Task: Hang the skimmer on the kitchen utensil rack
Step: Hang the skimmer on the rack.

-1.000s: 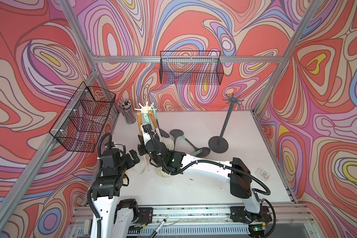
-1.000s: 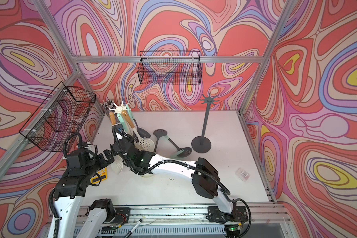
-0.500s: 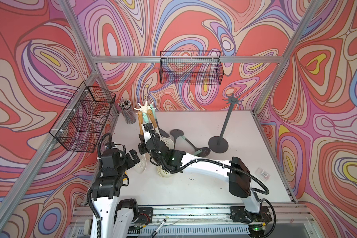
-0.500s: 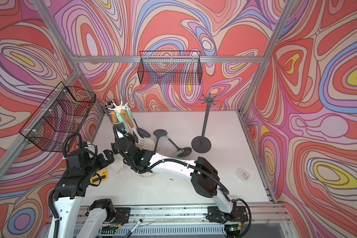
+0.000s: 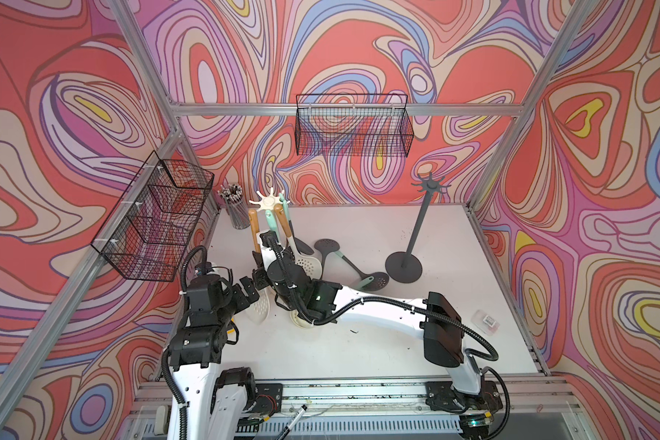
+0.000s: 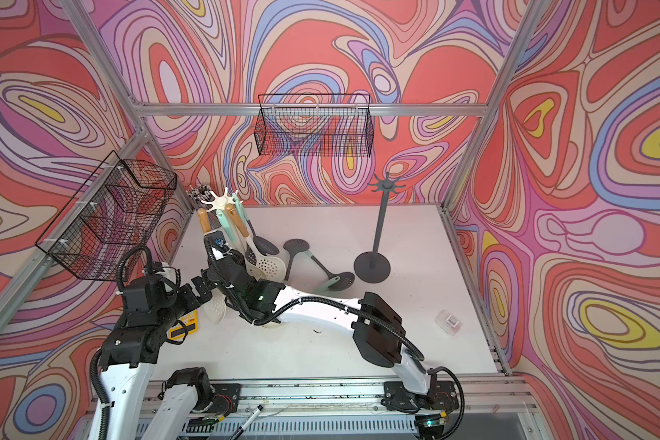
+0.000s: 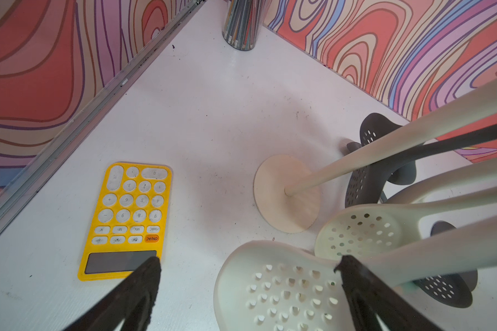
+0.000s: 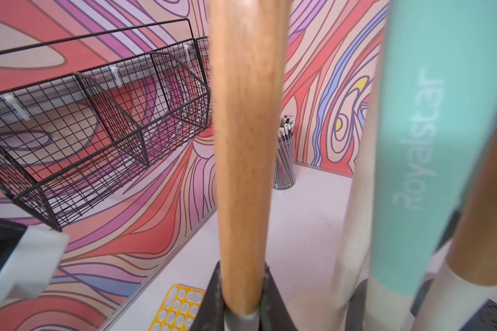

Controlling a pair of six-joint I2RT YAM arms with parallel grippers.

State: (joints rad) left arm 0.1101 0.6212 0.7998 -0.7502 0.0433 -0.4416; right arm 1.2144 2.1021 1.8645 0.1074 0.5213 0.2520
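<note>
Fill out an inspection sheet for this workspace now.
Surface: white table, dark specks on bare patches.
Job's things: wooden-handled skimmer, handle raised beside the cream rack, which carries other utensils; hooked or not, cannot tell.
Clutter: yellow calculator, pencil cup, dark skimmers lying flat, dark grey stand, small clear box.
Grippers: right gripper shut on the skimmer's handle; left gripper open, a cream perforated head between its fingers.
Cables: black hoses along both arms; no snag seen.
Surroundings: wire baskets on patterned walls, aluminium frame.

Six skimmers, two utensil racks, two wire baskets, one calculator, one pencil cup.
</note>
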